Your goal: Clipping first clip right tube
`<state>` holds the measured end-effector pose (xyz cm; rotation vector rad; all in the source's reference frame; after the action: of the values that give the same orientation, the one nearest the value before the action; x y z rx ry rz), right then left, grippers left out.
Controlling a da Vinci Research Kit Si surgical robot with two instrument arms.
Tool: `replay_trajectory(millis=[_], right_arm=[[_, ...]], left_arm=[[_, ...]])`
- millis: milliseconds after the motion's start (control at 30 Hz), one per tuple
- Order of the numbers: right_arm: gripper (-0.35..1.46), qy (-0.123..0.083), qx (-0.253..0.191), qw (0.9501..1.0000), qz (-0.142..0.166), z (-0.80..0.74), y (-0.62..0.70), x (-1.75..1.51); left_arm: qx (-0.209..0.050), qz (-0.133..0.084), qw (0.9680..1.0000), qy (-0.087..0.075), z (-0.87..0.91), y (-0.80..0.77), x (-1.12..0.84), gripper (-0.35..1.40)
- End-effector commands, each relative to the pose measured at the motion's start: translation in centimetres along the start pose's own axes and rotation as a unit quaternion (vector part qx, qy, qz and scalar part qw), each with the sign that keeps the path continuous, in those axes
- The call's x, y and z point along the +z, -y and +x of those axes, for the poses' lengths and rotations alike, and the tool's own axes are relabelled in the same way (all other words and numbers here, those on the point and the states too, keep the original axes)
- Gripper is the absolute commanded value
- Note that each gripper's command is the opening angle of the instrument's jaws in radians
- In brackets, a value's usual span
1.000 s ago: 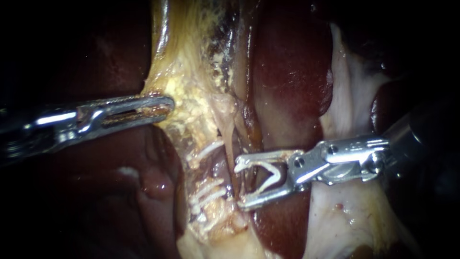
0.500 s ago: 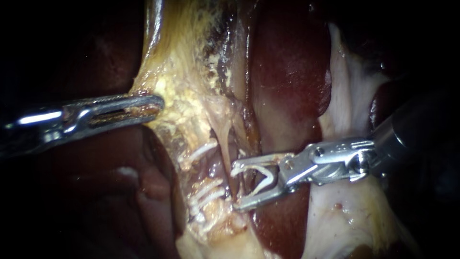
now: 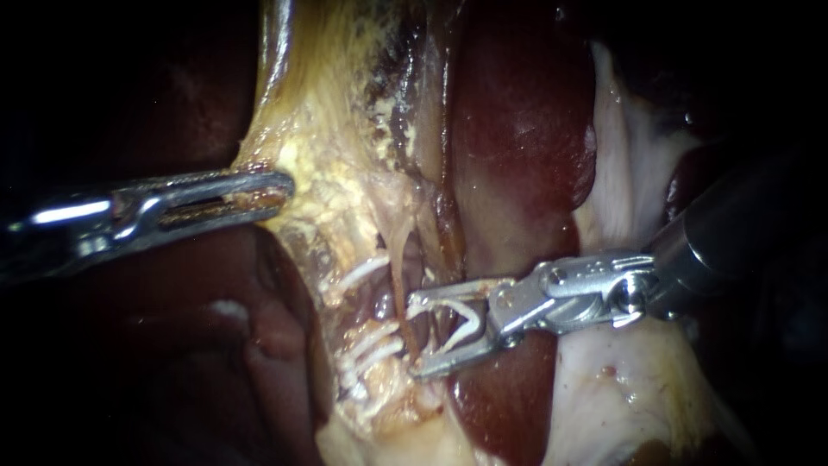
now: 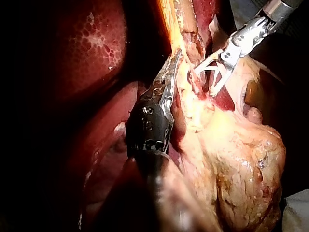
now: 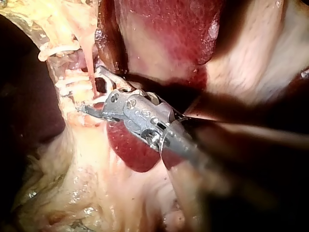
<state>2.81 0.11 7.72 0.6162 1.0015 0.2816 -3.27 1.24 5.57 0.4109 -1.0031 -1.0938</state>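
Holding: my left instrument comes in from the left edge of the frame. Its claw is closed on the rim of the yellowish tissue at centre left, and no gap shows.
Right instrument: my right instrument enters from the right edge and reaches to lower centre. Its claw stands wide, with a white clip seated inside as an open V.
Right tube: the thin, pale right tube runs down the centre of the frame and crosses the mouth of the wide claw near its tips. I cannot tell whether it touches the claw.
Placed clips: several white placed clips lie across the tissue just left of the right tube.
Liver: the dark red liver fills the upper centre, above my right instrument.
Left wrist view: my left instrument pinches the yellowish tissue. My right instrument sits just beside it, spread wide.
Right wrist view: the right tube passes into the spread claw of my right instrument, with the placed clips just beside it.
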Motion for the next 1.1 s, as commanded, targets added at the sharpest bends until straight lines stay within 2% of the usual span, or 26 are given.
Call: replay_trajectory(millis=[33,167,233,333,400,600,833,1100], right_arm=[[0.56,0.001,0.000,1.0000,0.000,-0.01,-0.01,0.01],[0.56,0.001,-0.002,1.0000,-0.001,-0.04,-0.01,0.06],[0.56,-0.013,0.000,0.9999,0.002,-0.05,0.00,0.08],[0.56,-0.027,0.012,0.9990,0.033,-0.05,0.05,0.10],[0.54,-0.030,0.014,0.9971,0.069,-0.06,0.09,0.11],[0.50,-0.047,0.020,0.9919,0.116,-0.04,0.21,0.23],[0.49,-0.056,0.024,0.9893,0.133,0.02,0.26,0.40],[0.48,-0.059,0.026,0.9892,0.132,0.03,0.26,0.56]], left_arm=[[0.000,0.000,1.0000,0.000,0.00,0.00,0.00,-0.35],[0.000,0.000,1.0000,0.000,0.00,0.01,-0.01,-0.35],[0.000,0.000,1.0000,0.000,0.00,0.01,0.00,-0.35],[0.000,0.000,1.0000,0.000,0.00,0.01,0.00,-0.35],[0.000,0.000,1.0000,0.000,0.00,0.00,0.00,-0.35],[0.000,0.000,1.0000,0.000,0.00,0.00,0.00,-0.35],[0.000,0.000,1.0000,0.000,0.00,0.00,0.00,-0.35],[0.000,0.000,1.0000,0.000,0.00,0.00,0.01,-0.35]])
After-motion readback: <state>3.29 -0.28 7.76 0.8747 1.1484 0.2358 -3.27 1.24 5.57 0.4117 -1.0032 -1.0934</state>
